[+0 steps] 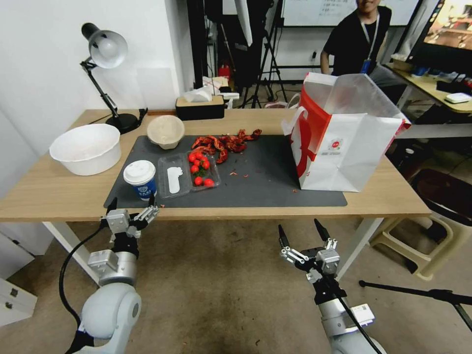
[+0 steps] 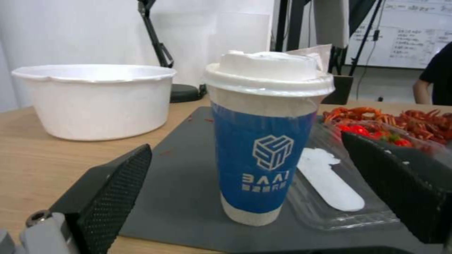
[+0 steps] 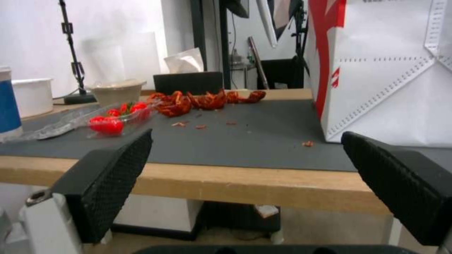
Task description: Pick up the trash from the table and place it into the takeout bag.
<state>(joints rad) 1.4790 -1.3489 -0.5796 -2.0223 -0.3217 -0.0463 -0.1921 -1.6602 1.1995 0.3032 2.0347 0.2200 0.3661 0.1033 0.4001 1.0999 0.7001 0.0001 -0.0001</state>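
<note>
At the near edge of the table (image 1: 59, 191), the left gripper (image 1: 132, 206) hovers with its jaws spread wide and empty, lined up on the blue-and-white paper cup (image 1: 140, 179), which stands upright on the front left of the dark mat (image 1: 275, 172), its long axis vertical and white lid up. Just beside it lies a clear plastic tray (image 1: 189, 176), lid flapped open, holding what look like small red fruits, with red scraps (image 1: 223, 142) and the pulp bowl (image 1: 165, 131) behind. A clean grasp likely means advancing level, closing on the cup's mid-body below the lid, and keeping clear of the tray. The right gripper (image 1: 305, 235), jaws likewise released, waits in front of the table's front edge. The takeout bag (image 1: 344, 142) stands open-mouthed at the mat's right end.
</note>
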